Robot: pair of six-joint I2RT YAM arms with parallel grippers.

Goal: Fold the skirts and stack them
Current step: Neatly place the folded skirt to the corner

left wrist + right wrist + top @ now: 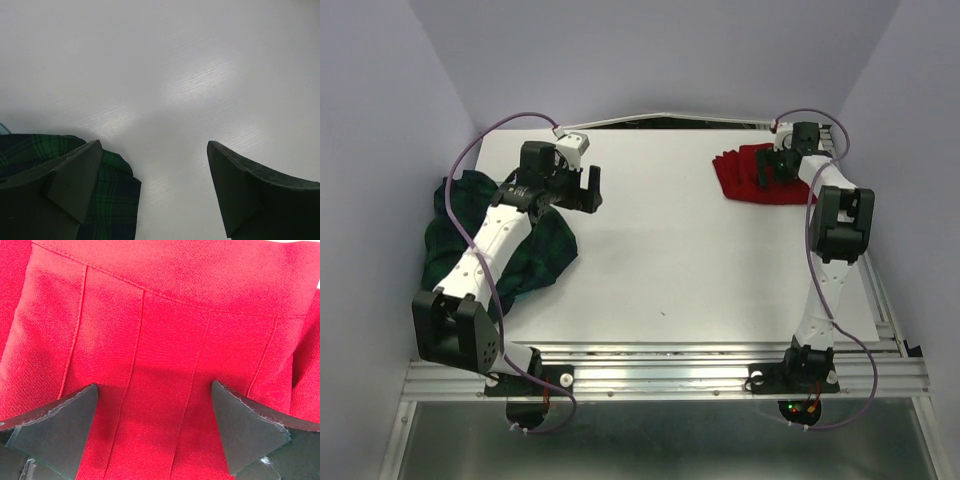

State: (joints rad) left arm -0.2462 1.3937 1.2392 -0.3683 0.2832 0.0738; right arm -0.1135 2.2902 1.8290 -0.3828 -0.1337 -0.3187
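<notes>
My right pincer (154, 390) is open close above the red skirt (165, 315) at the far right of the table (670, 260), so I would pinch only 1 edge cleanly, while the open left pincer (155, 149) hangs beside the plaid skirt (120, 200).

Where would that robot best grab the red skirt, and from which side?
Probably its near edge, coming straight down: the red skirt lies flat on the table, so only a rim offers cloth to pinch. The right gripper hangs open over its stitched pleats, holding nothing.
</notes>
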